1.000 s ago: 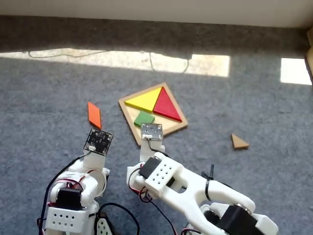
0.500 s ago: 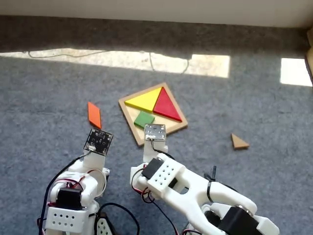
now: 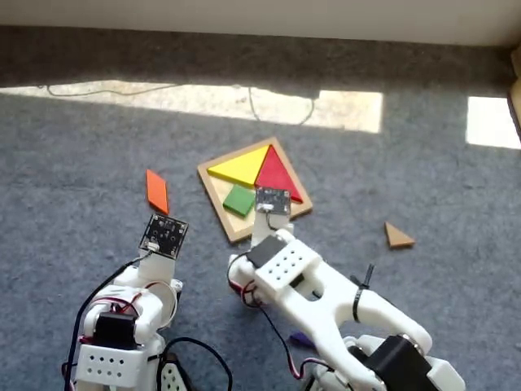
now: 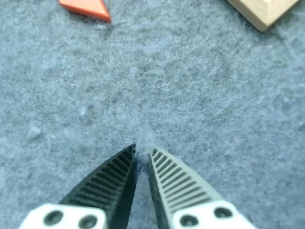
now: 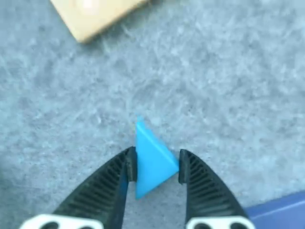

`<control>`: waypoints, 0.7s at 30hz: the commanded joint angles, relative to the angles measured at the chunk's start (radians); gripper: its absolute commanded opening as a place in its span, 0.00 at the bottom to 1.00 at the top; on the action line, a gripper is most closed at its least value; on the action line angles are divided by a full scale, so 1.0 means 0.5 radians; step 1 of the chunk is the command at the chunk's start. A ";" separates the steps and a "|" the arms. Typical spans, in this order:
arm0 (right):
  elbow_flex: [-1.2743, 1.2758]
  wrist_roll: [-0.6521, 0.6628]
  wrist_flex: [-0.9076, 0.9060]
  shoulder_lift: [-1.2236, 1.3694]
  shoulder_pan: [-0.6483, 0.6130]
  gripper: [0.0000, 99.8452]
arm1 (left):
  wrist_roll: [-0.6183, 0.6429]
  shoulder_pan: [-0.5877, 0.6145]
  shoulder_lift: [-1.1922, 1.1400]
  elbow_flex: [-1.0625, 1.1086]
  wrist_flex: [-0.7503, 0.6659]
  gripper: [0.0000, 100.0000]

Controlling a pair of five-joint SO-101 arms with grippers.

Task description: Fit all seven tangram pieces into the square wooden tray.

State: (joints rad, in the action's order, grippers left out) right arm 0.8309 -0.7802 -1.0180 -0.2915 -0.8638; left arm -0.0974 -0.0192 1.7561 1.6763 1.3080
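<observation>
Orange parallelogram (image 3: 156, 191): flat on the grey surface, left of the tray.
Left hand (image 4: 142, 149): fingers almost together, gripping nothing.
Wooden tray (image 3: 216, 205): yellow triangle (image 3: 238, 167), red triangle (image 3: 275, 175), green square (image 3: 238, 199) inside.
Right hand (image 5: 156, 152): clamped on blue triangle (image 5: 151, 164), near a tray corner.
Tan triangle (image 3: 398, 236): well right of the tray.

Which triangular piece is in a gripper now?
The blue triangle, held by the right gripper; the yellow triangle and red triangle lie in the tray, the tan triangle on the carpet.
</observation>
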 commanded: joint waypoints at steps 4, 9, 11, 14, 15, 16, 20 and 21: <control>-0.367 0.157 -0.014 -0.011 0.124 0.08 | 0.018 -0.026 0.041 0.041 -0.003 0.01; -0.489 0.347 0.428 -0.002 0.210 0.08 | 0.018 -0.026 0.041 0.041 -0.003 0.01; -0.477 0.479 0.588 0.017 0.229 0.08 | 0.018 -0.026 0.041 0.041 -0.003 0.01; -0.489 0.638 0.643 0.173 0.256 0.08 | 0.018 -0.026 0.041 0.041 -0.003 0.01; -0.542 0.681 0.664 0.247 0.269 0.08 | 0.018 -0.026 0.041 0.041 -0.003 0.01; -0.612 0.724 0.677 0.330 0.281 0.08 | 0.018 -0.026 0.041 0.041 -0.003 0.01; -0.891 0.921 0.674 0.677 0.351 0.08 | 0.018 -0.026 0.041 0.041 -0.003 0.01; -0.962 0.976 0.674 0.741 0.358 0.08 | 0.018 -0.026 0.041 0.041 -0.003 0.01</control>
State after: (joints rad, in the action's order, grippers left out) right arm 0.4810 -0.3629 -0.6989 0.0245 -0.7150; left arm -0.0974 -0.0192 1.7561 1.6763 1.3080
